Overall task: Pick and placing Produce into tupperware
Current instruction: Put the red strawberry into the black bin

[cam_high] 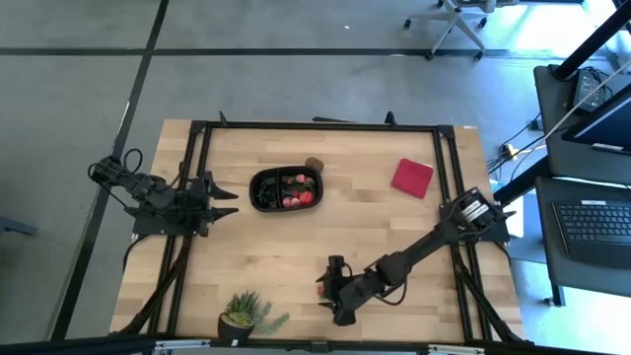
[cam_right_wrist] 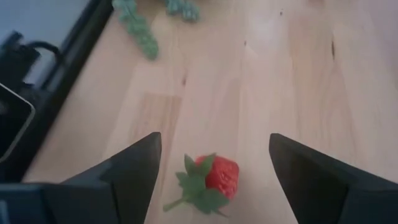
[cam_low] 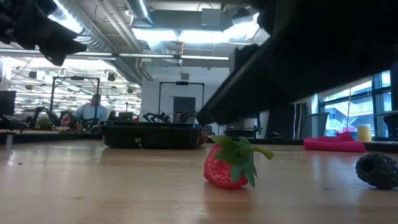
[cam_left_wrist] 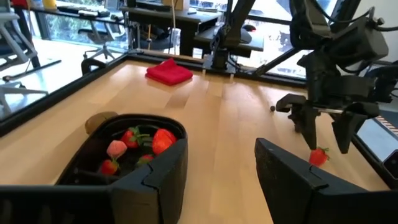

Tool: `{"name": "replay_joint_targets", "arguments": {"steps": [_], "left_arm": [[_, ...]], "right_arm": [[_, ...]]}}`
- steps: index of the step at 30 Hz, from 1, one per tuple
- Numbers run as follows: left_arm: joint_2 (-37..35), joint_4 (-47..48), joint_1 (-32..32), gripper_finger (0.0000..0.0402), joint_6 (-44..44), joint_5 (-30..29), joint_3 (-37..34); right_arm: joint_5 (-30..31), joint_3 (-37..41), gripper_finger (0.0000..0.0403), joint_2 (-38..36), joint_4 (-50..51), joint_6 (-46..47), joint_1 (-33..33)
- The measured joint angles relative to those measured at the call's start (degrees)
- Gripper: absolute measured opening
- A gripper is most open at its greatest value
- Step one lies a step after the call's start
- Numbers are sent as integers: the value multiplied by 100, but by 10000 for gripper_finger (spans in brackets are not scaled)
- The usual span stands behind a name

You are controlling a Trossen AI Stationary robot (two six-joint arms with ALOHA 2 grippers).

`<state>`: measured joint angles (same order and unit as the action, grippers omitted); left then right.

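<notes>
Red and glossy, a strawberry with a green leafy top lies on the bare wood of the table, near the front edge. The right gripper hovers just above it, fingers open, one to each side of the fruit and not touching it. It looks like a small, light, hard toy piece, probably smooth enough to skid or roll under a glancing touch, so I would close on the red body across its widest part and leave the floppy leaves alone. A dark berry sits on the wood near the strawberry, off to one side. A green plant stands at the front edge too.

Farther back, around the middle of the table, is the black tray, already holding several red pieces. A brown round piece lies just outside its far rim; whether it touches is hard to tell. The left gripper waits beside the tray, fingers apart and empty. A red cloth lies well off towards the far right.
</notes>
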<state>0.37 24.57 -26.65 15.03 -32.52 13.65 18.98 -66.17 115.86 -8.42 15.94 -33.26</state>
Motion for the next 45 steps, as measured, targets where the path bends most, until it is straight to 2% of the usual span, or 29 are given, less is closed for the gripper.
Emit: {"name": "replay_joint_targets", "arguments": {"steps": [8, 15, 33, 40, 45], "left_arm": [[1, 117, 0, 179, 134, 0, 0], [0, 119, 0, 179, 133, 1, 0], [-1, 206, 0, 179, 133, 1, 2], [-1, 204, 0, 179, 133, 1, 0], [0, 202, 0, 179, 134, 0, 2]], "right_arm": [[-2, 0, 299, 367, 15, 39, 5], [-17, 0, 288, 404, 47, 57, 60], [-131, -7, 128, 399, 206, 177, 120], [-120, -7, 132, 364, 226, 159, 154], [-84, 4, 131, 88, 293, -61, 419]]}}
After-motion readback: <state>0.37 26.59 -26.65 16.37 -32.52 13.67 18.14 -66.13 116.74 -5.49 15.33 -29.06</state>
